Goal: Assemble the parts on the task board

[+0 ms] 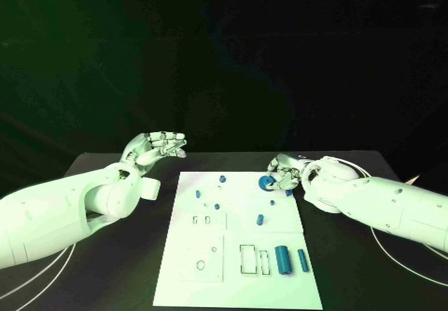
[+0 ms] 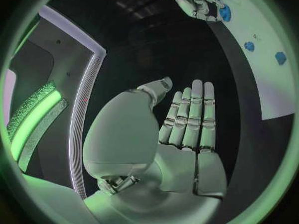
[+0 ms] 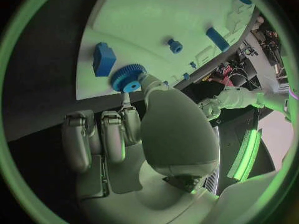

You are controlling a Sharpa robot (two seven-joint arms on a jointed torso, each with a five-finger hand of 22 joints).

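Pinching blue gear [image 1: 266, 183] in my right robot hand [image 1: 289, 172], at the board's [image 1: 238, 285] far right edge. Left robot hand [image 1: 158, 146] hovers off board over the table [image 1: 112, 272], fingers together, holding nothing.

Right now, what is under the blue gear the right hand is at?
The blue gear sits at the white task board's far edge, with the right hand's fingers touching it. Whatever peg or hole lies beneath is covered by the gear.
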